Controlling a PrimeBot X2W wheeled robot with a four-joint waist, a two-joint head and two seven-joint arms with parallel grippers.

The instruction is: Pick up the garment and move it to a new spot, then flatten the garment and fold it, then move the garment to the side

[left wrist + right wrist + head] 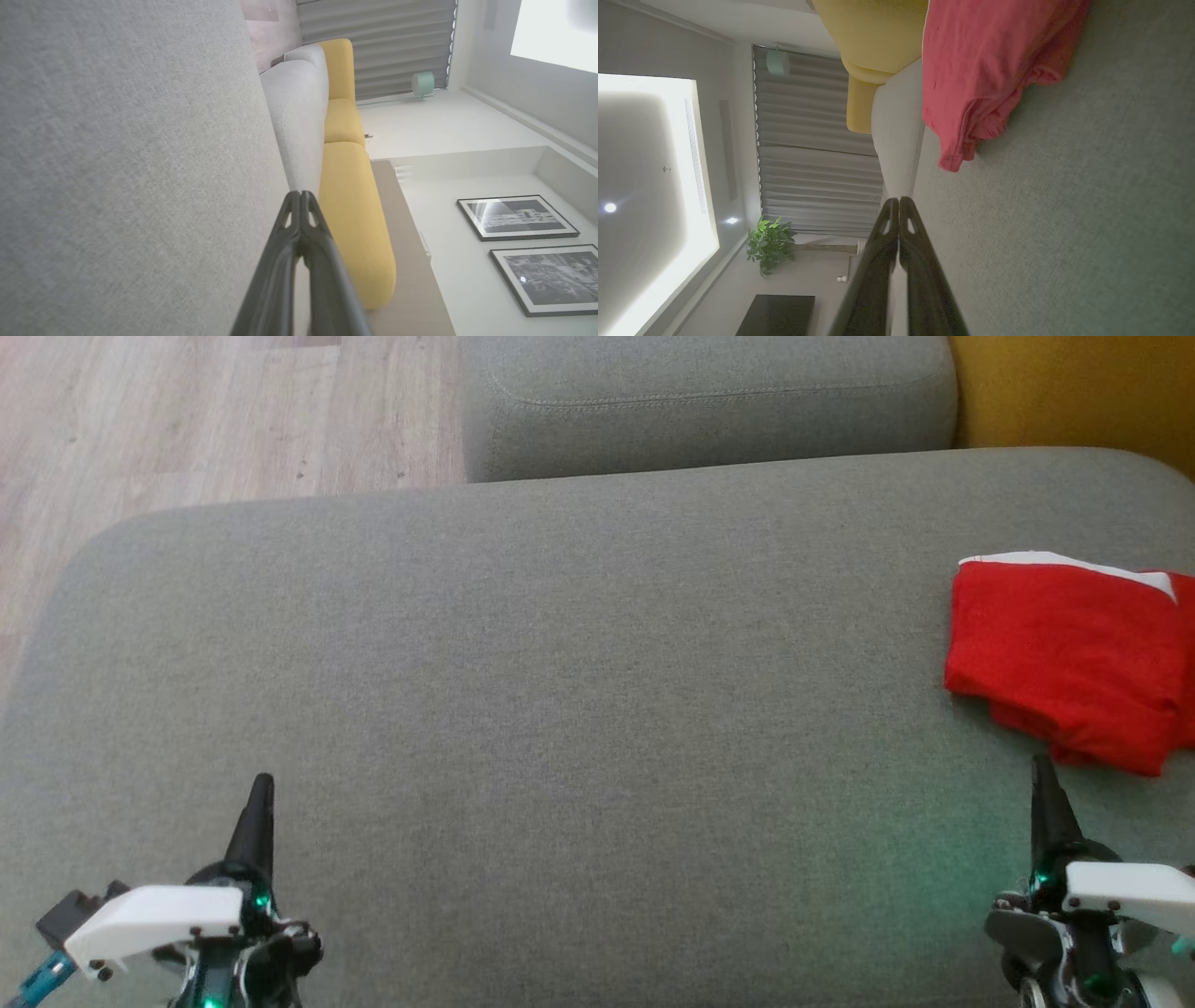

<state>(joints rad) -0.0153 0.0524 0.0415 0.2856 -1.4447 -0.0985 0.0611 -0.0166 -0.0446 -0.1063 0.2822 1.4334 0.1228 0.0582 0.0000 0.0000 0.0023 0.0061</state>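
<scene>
One folded red garment [1069, 663] — two closed grippers [264, 784] [1041, 767] — one grey cushion [523, 709].

Head camera looks down on the grey cushion [560, 709]; both wrist cameras, rolled sideways, skim close along it

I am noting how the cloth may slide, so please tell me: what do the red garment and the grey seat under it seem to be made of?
Red garment: probably a soft knit like cotton jersey, matte; it lies in limp folded layers with wavy edges. Grey seat: woven upholstery fabric, matte, slightly coarse; a fine flecked weave shows.
</scene>
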